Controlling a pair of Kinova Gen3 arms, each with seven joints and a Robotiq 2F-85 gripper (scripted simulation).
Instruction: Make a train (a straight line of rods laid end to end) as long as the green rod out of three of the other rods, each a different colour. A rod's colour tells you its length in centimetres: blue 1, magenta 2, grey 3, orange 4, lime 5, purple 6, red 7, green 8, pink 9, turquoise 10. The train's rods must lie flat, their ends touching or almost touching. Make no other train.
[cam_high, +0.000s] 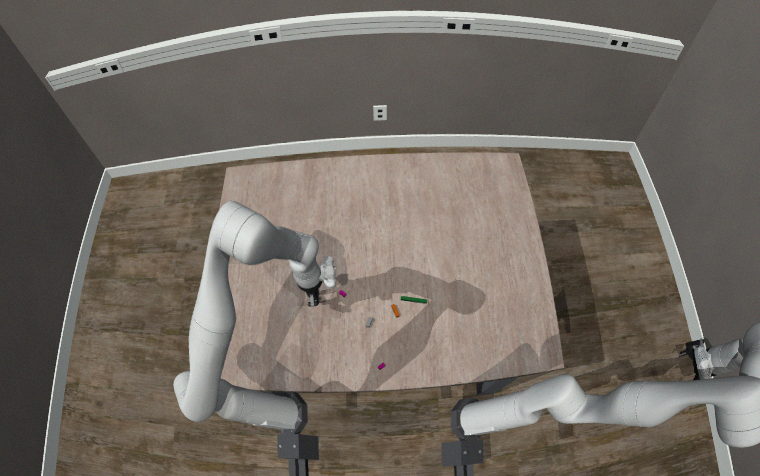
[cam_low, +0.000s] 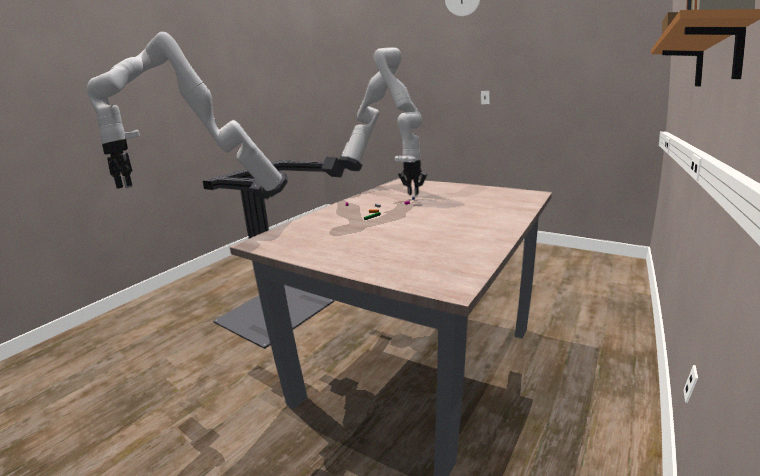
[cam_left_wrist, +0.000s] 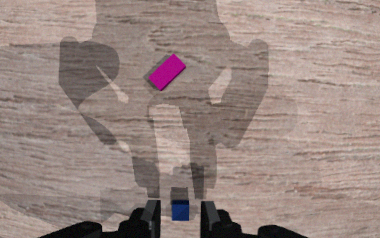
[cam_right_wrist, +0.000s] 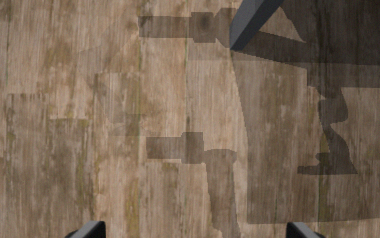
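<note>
"Wooden table (cam_high: 476, 224) (cam_low: 448, 241): which arm is nearer?"
"Left. Right gripper (cam_high: 684, 353) (cam_low: 123, 185) (cam_right_wrist: 196, 230) stands wide, off the edge. Left gripper (cam_high: 312, 303) (cam_low: 413, 193) (cam_left_wrist: 180, 216) is part-open, gripping nothing."
"And blue rod (cam_low: 413, 197) (cam_left_wrist: 180, 210)?"
"Centred below its fingertips, a gap either side; long axis undetermined."
</note>
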